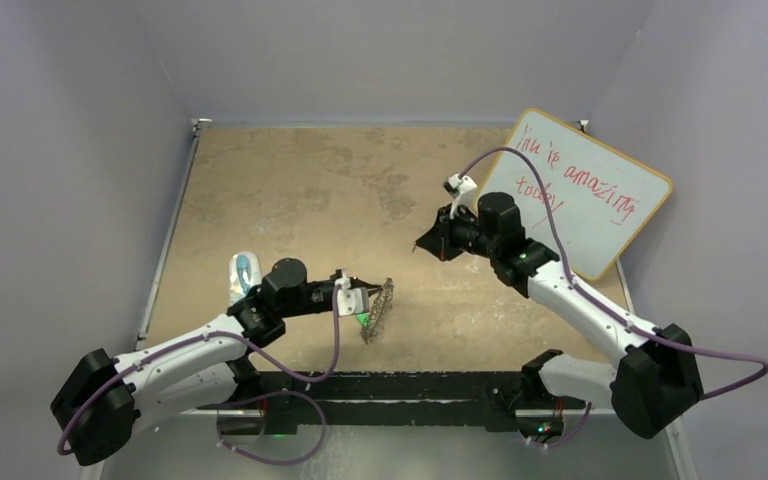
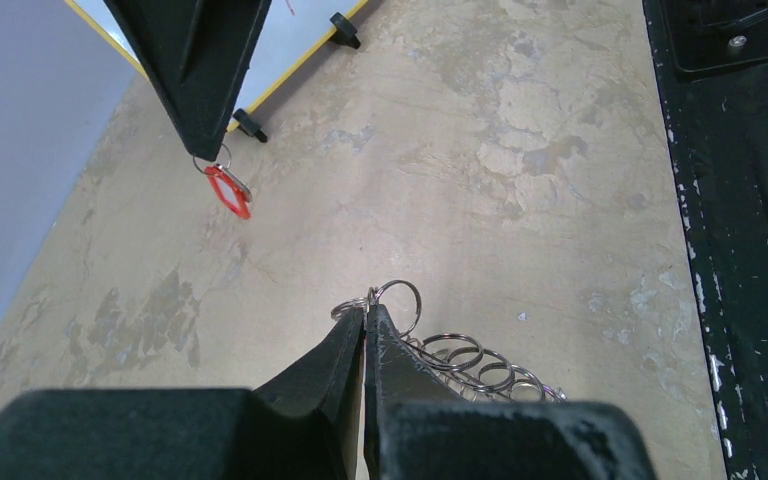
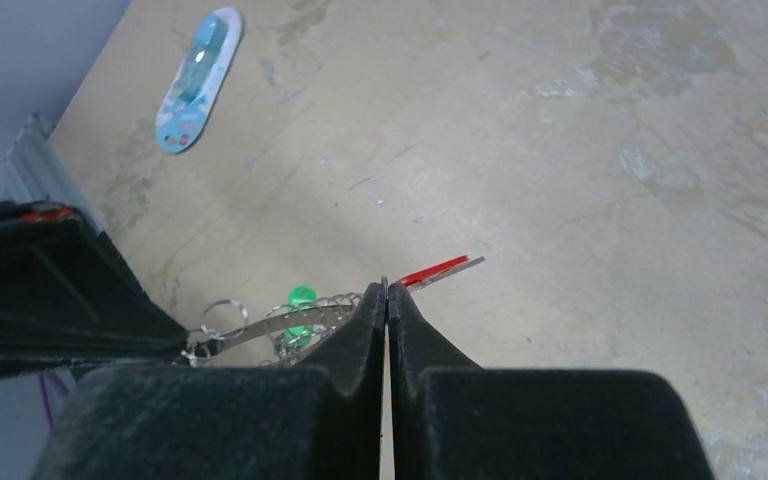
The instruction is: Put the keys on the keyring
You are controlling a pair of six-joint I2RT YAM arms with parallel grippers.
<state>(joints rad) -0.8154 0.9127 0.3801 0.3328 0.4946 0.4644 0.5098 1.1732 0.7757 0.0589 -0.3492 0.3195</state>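
Left gripper (image 2: 365,318): jaws closed on a small loop of the keyring (image 2: 465,358); keyring stands on edge
Right gripper (image 3: 387,292): jaws pinched on the red key (image 3: 438,270); key hangs at the tips
Keyring position: top view, 6 o'clock of table (image 1: 290,190) centre; right gripper at 2 o'clock of it, apart
Green key (image 3: 300,300): at the keyring's fringe; threading not discernible
Blue object (image 1: 243,276): on table, 9 o'clock of keyring
Whiteboard (image 1: 580,190): 2 o'clock corner

Robotics lab test cell, pretty sure: worn table (image 1: 360,190) boxed in by plain grey walls (image 1: 390,50). Two robot arms (image 1: 185,352) (image 1: 580,300) bolted at the table's near edge, scribbled whiteboard (image 1: 590,195) leaning at its far-right corner.
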